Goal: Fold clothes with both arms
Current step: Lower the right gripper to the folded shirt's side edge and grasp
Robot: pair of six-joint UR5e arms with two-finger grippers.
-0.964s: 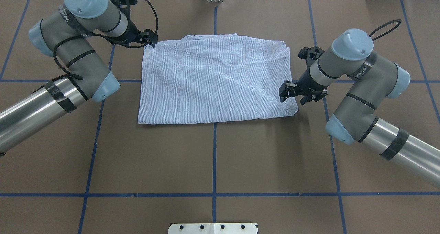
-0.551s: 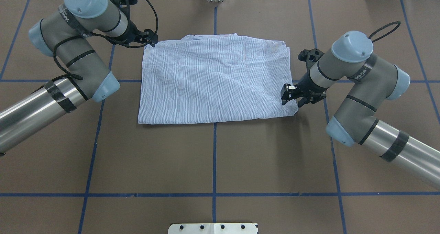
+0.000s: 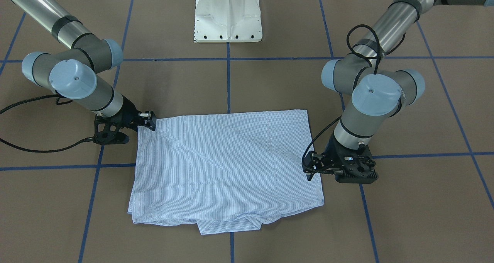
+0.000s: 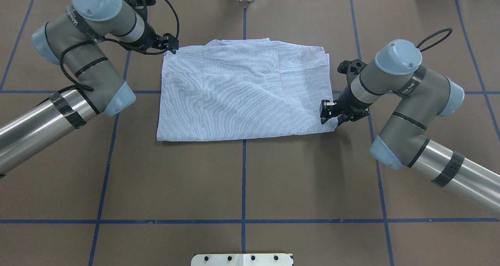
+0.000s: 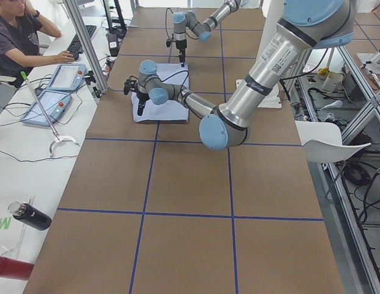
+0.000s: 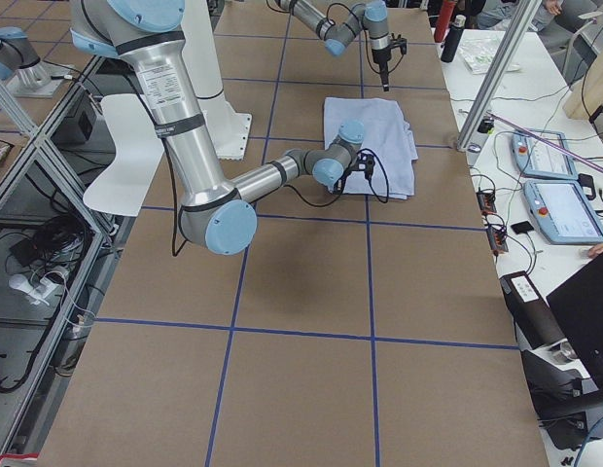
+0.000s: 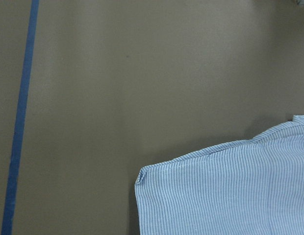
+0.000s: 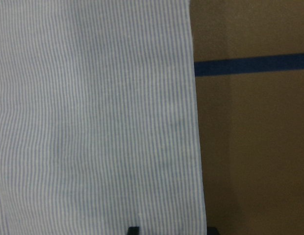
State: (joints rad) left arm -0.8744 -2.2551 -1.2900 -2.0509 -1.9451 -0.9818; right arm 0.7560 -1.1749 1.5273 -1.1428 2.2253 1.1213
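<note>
Table (image 4: 242, 180), brown with blue tape lines, holds a striped shirt (image 4: 242, 90) at its middle, folded into a flat rectangle. The cloth looks thin, light and limp, so it is best pinched at corners or edges. The left arm (image 4: 90, 70) reaches the far left corner, the right arm (image 4: 402, 102) the right edge close to the near corner. The left gripper (image 4: 168, 43) is parted wide. The right gripper (image 4: 326, 111) has its fingers (image 8: 134, 230) apart astride the shirt's edge, seemingly gripping nothing.
</note>
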